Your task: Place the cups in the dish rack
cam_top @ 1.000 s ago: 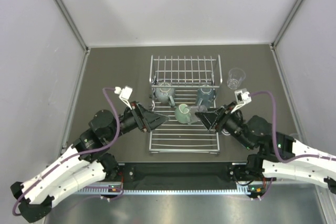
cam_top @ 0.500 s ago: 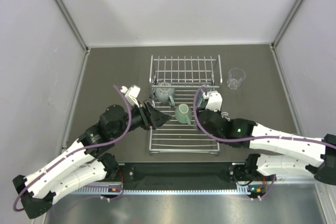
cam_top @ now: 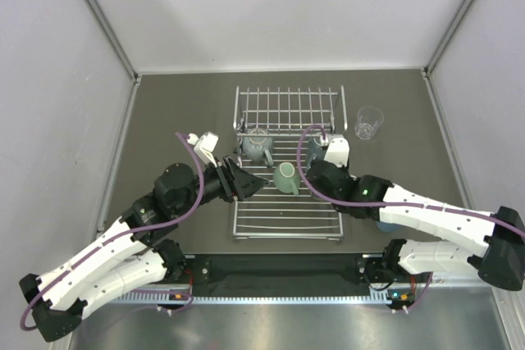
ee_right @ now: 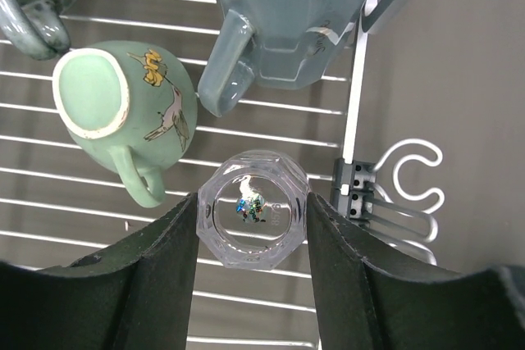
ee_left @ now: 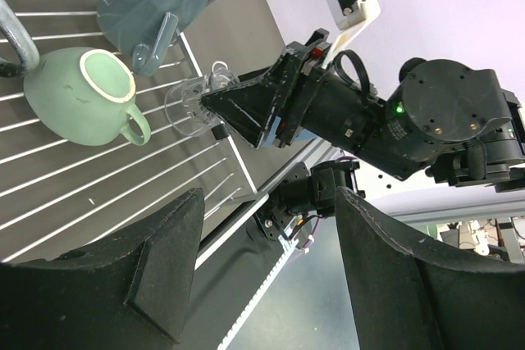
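The dish rack (cam_top: 279, 215) lies mid-table with its back panel upright. On it sit a mint-green mug (cam_top: 286, 178) and two grey-blue mugs (cam_top: 257, 145) (cam_top: 318, 145). My right gripper (ee_right: 253, 202) is shut on a clear tumbler (ee_right: 253, 220), both fingers pressed on its sides, just above the rack's bars near the right edge. In the left wrist view that tumbler (ee_left: 190, 106) shows beside the mint-green mug (ee_left: 78, 96). My left gripper (cam_top: 253, 184) hangs open and empty at the rack's left side. A second clear tumbler (cam_top: 368, 122) stands on the table right of the rack.
A white C-shaped wire clip (ee_right: 414, 178) lies on the table just outside the rack's right rail (ee_right: 354, 129). Grey walls close in the table on three sides. The right arm (cam_top: 410, 211) reaches across the rack's near right corner.
The right arm has lowered and turned over the rack's right side, carrying the clear tumbler between its fingers. The left gripper has shifted slightly and narrowed a touch while staying open.
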### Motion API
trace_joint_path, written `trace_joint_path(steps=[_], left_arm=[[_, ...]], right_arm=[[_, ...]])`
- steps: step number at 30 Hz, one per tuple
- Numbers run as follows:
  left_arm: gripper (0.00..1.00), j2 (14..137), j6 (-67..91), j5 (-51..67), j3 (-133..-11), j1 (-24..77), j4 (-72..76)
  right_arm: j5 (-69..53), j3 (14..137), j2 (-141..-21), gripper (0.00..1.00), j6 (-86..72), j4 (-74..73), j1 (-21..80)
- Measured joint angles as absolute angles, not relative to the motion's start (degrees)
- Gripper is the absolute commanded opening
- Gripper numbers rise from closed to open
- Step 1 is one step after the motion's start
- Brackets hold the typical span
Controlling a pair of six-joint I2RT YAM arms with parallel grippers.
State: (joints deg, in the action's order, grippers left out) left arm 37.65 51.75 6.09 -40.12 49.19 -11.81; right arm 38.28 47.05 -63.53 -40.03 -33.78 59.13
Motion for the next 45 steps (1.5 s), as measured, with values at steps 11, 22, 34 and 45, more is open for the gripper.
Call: trace_joint_path(steps=[11,22,34,45], left_arm=[[0.69,37.65,51.7,5.91,-40.14,49.19,-11.97],[0.69,37.78,51.68,5.5,-40.14,49.19,-12.23],[0.68,38.81,51.72,5.52,-40.14,49.19,-12.27],[0.67,38.74,52.34,5.56,-40.14,49.19,-12.27]], right_arm=[[39.48,47.05,-70.06,0.09,-39.86,-32.21,59.07],[39.88,47.03,-70.48,0.6,-39.94,-30.89,59.07],[39.22,44.86,-64.16,0.87,-39.05,-30.17,59.09],[34.17,36.23,-39.46,0.74,-30.94,-22.06,61.23]])
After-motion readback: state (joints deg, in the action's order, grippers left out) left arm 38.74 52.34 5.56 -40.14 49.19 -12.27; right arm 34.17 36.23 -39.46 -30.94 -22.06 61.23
